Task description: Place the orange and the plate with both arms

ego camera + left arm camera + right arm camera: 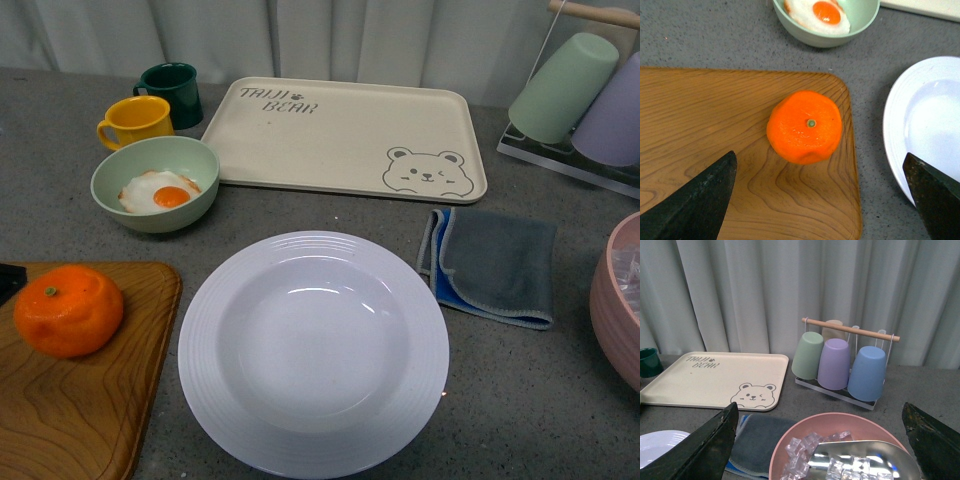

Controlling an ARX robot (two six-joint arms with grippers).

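I hold my left gripper (819, 159) spread wide over the orange (805, 126) for a pick, while the right gripper (820, 407), also spread, is held up by the pink bowl.

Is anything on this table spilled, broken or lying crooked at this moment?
Nothing is spilled or broken. Only the grey folded cloth right of the large white ridged plate lies a little crooked, its blue underside showing at one edge. The bright orange mandarin sits whole on the wooden board.
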